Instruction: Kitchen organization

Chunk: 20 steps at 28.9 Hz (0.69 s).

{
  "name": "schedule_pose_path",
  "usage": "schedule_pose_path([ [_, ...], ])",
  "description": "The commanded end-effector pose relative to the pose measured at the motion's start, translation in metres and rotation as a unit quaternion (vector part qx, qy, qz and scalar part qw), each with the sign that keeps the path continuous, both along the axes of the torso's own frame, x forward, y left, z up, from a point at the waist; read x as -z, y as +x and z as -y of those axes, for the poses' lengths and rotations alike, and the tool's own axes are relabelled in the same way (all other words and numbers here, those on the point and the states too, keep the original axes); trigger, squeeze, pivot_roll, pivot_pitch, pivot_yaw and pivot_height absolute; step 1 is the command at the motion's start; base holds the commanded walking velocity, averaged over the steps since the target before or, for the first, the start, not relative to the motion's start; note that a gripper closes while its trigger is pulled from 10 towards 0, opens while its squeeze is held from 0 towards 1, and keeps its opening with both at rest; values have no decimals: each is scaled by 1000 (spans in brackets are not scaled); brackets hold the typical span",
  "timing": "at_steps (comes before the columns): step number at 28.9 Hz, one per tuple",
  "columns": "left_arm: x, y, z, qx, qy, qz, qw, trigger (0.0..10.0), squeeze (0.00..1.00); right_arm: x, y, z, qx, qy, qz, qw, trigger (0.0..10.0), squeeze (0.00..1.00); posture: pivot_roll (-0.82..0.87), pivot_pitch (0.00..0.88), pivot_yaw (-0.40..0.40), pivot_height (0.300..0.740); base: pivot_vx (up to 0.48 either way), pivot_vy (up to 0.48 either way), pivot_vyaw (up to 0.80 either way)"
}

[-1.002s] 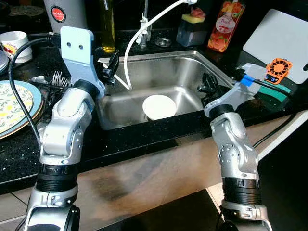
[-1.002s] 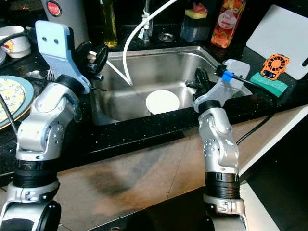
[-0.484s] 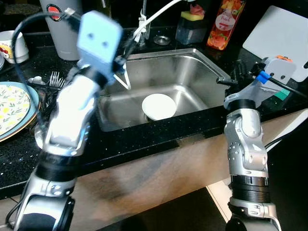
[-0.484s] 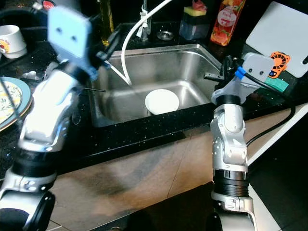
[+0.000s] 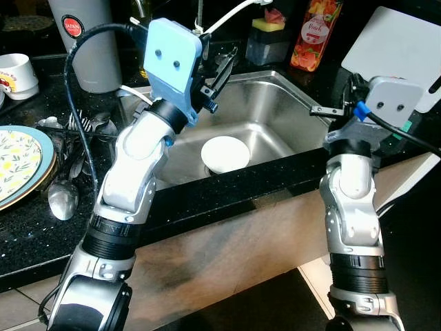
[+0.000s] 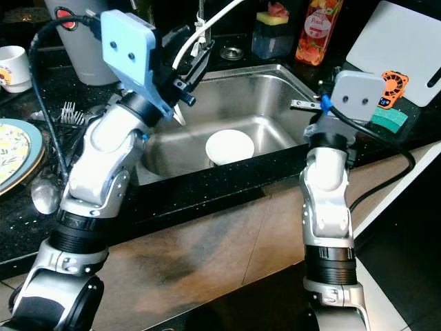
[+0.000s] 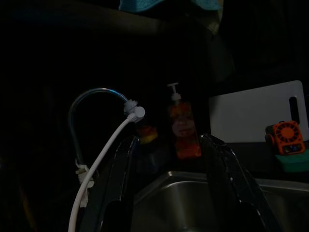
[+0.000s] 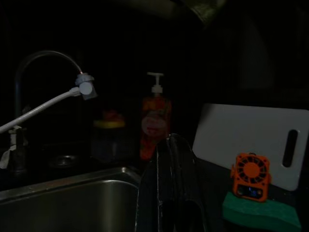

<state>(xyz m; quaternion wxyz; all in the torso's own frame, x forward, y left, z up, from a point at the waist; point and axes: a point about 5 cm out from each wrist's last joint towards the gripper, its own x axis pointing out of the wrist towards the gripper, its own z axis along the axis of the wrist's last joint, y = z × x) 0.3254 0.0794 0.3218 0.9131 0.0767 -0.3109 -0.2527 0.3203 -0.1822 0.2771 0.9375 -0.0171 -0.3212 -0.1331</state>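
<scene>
- Whereas a second ago it was hanging by the sink's left rim, the left gripper (image 5: 219,65) is now reaching over the sink's (image 5: 275,103) back-left corner, its fingers spread wide and gripping nothing.
- The right gripper (image 6: 298,105) is now hovering raised above the sink's right rim, its fingers pressed together and empty.
- A white bowl (image 5: 225,153) is lying upside down at the middle of the basin.
- A patterned plate (image 5: 17,162) is sitting at the countertop's left edge, cutlery (image 5: 76,148) lying beside it.
</scene>
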Motion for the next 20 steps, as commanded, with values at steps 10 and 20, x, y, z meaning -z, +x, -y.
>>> schedule_pose_path([
  [10, 6, 4, -4, -18, 3, -8, 1000, 10000, 0, 0, 4, 6, 5, 18, -10, 1000, 10000, 0, 94, 49, -7, 740, 0, 0, 0],
  [20, 8, 6, -3, -22, 7, -10, 1000, 10000, 0, 3, 6, 10, 9, 28, -22, 999, 10000, 0, 92, 49, -8, 740, 0, 0, 619],
])
